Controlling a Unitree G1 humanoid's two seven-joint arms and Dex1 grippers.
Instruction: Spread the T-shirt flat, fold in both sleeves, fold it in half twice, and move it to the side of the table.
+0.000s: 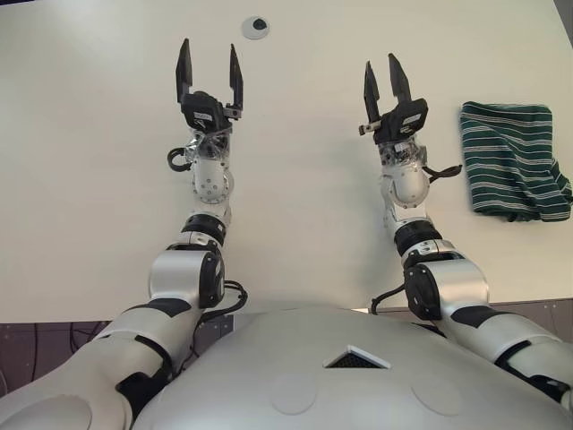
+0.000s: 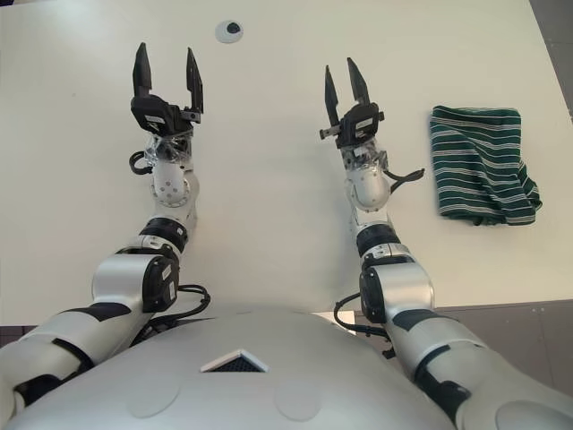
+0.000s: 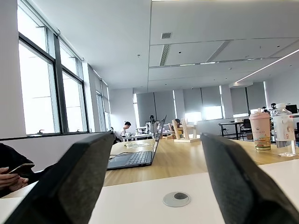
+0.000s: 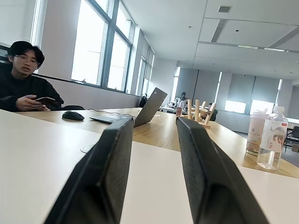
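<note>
Now your folded green-and-white striped T-shirt [image 1: 512,161] lies near the right edge of the white table [image 1: 89,179]; your left hand [image 1: 209,49] and right hand [image 1: 380,63] hover, well above the table, fingers apart.

This is an open-plan office. Long wooden desks [image 3: 187,161] carry a laptop [image 3: 135,157], a mouse [image 4: 73,115] and a water bottle [image 4: 272,140], beside tall windows [image 3: 35,88]. The white ceiling [image 3: 117,37] holds strip lights [image 3: 266,67] and an air vent [image 3: 166,35].

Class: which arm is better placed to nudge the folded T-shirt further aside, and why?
Right. The folded T-shirt lies on the robot's right, close to the open, empty right tool; the left tool is farther away.
</note>
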